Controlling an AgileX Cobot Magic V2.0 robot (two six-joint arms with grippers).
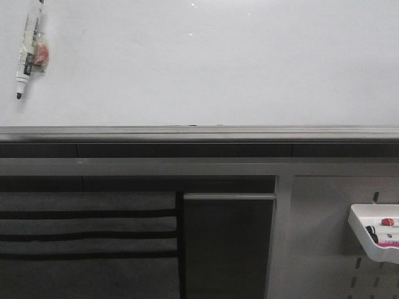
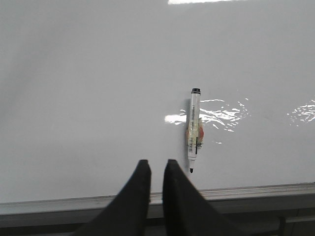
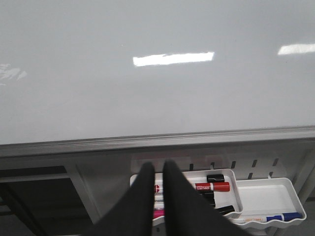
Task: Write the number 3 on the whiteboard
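The whiteboard [image 1: 206,62] is bare, with no number 3 drawn yet. A marker [image 2: 194,129] clings to it, tip down, just beyond the left gripper [image 2: 156,167]. Both the left gripper and the right gripper [image 3: 158,169] appear clenched and empty. Reaching with closed fingers could knock the marker off the board.

The whiteboard [image 1: 218,62] is glossy white with a grey rail; the marker [image 2: 194,130] is white, black-tipped.
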